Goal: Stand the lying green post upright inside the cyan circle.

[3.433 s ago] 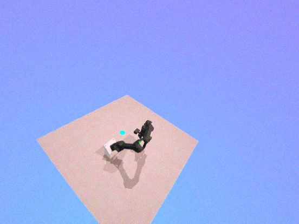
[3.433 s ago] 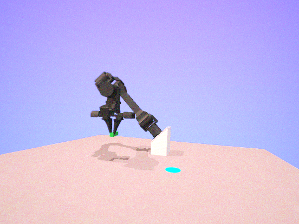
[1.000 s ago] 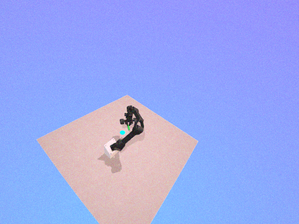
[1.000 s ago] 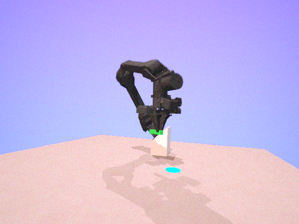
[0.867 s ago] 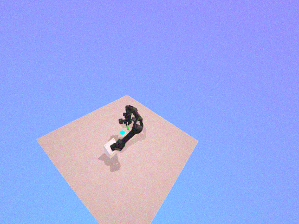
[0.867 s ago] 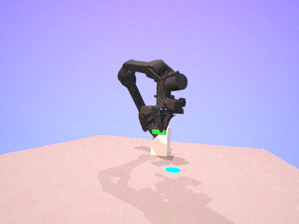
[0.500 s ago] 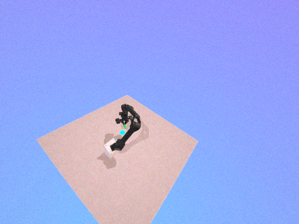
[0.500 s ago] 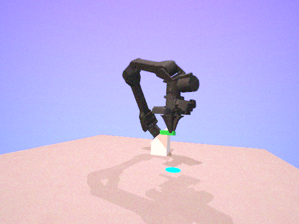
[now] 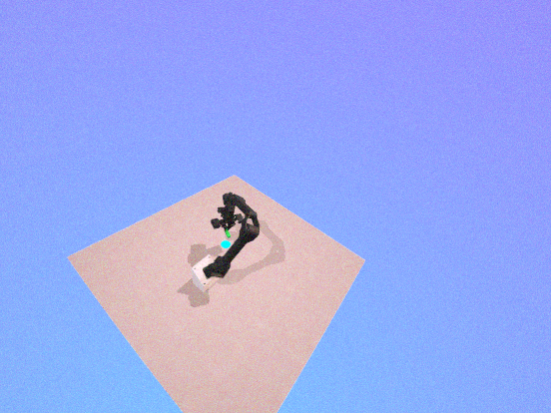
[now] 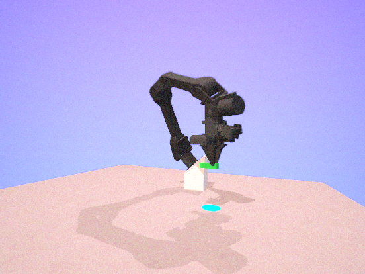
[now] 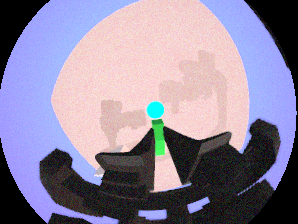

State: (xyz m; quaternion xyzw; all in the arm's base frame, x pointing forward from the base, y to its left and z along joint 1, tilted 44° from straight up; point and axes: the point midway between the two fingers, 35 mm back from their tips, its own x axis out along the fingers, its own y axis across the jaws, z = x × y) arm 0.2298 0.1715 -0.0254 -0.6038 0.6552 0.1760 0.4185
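Note:
The green post is off the table, lying roughly level between the fingertips, its long side about horizontal in the exterior view. My gripper points down and is shut on the post. The flat cyan circle lies on the table, well below the post in the exterior view. In the wrist view the circle shows just beyond the post's far end, with nothing standing on it.
The white base block of the arm stands on the pinkish table, behind the circle in the exterior view. The arm arches up from it and back down to the gripper. Arm shadows fall around the circle.

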